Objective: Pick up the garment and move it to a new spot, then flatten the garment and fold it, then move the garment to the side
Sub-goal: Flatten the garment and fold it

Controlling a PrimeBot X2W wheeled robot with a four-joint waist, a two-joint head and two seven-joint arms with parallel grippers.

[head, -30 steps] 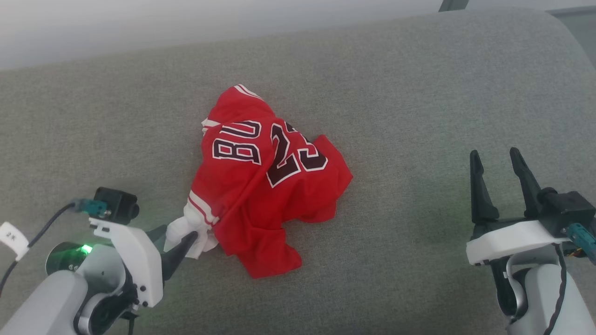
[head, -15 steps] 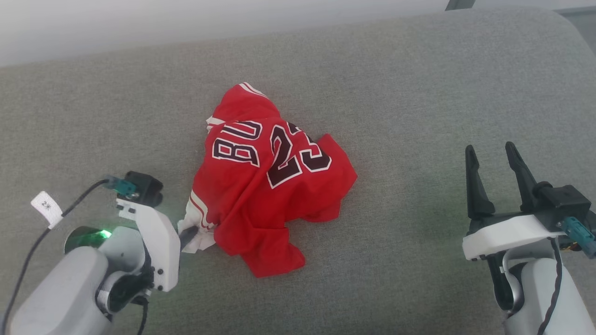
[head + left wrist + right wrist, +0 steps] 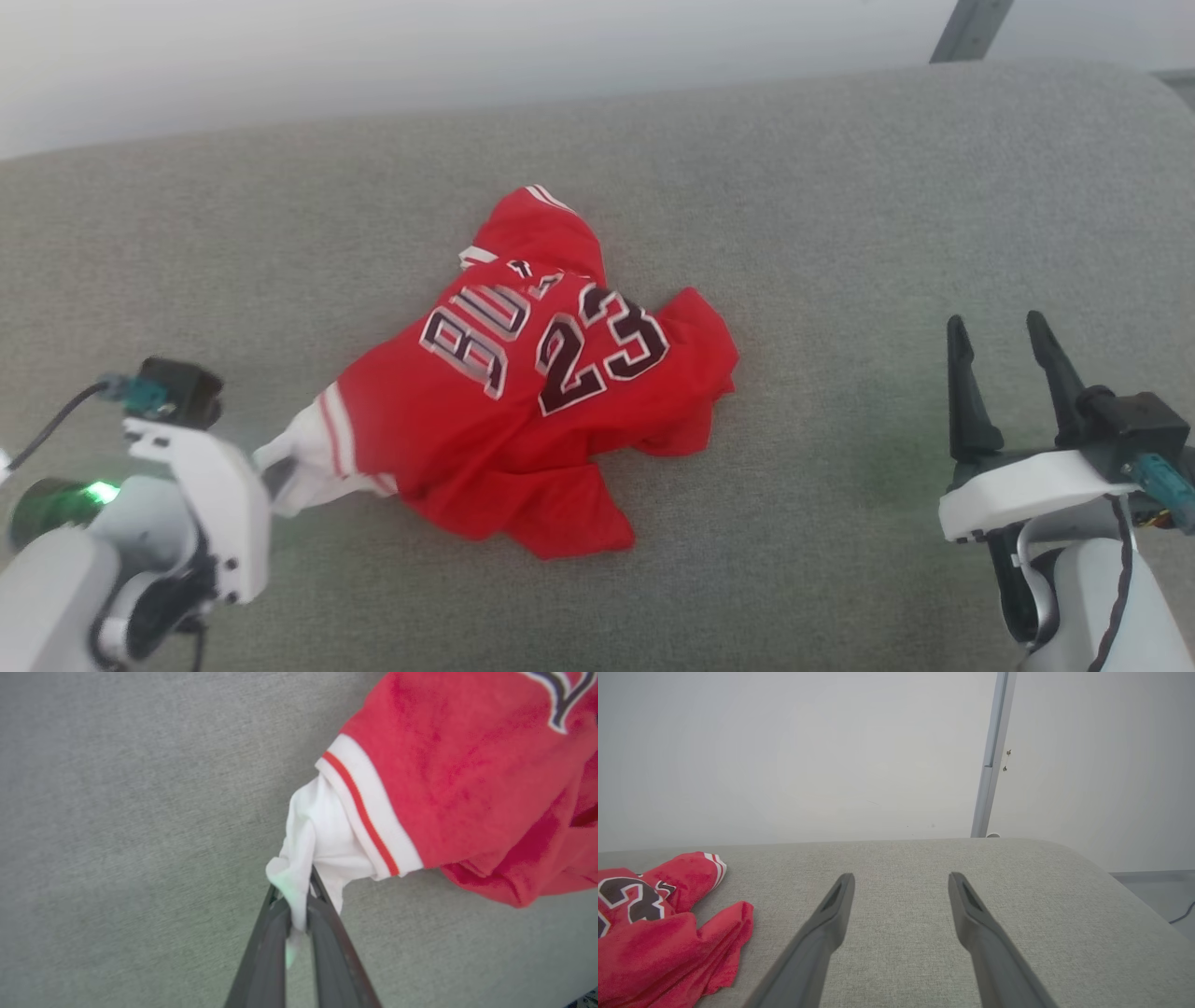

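Dragged left & stretched since 1 s back, garment (image 3: pixel 523 411) lies mid grey cushion (image 3: pixel 840 233); left gripper (image 3: pixel 293 887) clamped on white sleeve (image 3: pixel 322 835) tip, right gripper (image 3: pixel 997 336) fingers apart, idle. Lift high before carrying so hem clears; pinch is thin, go slow or it slips.

The garment (image 3: pixel 495 439) is red, with black letters and numbers edged in white. Its sleeve (image 3: pixel 327 840) is white, next to a red and white striped band. The cushion (image 3: pixel 840 224) is plain grey. The wall (image 3: pixel 784 756) is whitish.
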